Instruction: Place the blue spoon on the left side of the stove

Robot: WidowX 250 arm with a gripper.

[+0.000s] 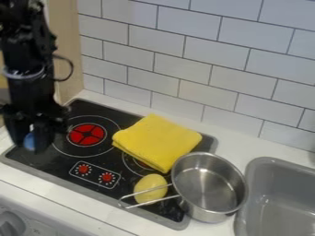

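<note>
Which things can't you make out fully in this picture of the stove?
Camera view:
- Blue spoon, judging by the blue patch: mostly hidden by the gripper.
- Right burner: partly covered by the yellow cloth.
- Sink: cut off by the right and bottom edges.
- Front knob: cut off by the left edge.

White counter (55, 191) w/ blk stove (58, 161) & grey sink (271, 161). On stove: folded yellow cloth (157, 140), yellow oval item (148, 184), metal saucepan (209, 184) at R edge, wire handle (154, 201) across item.
</note>
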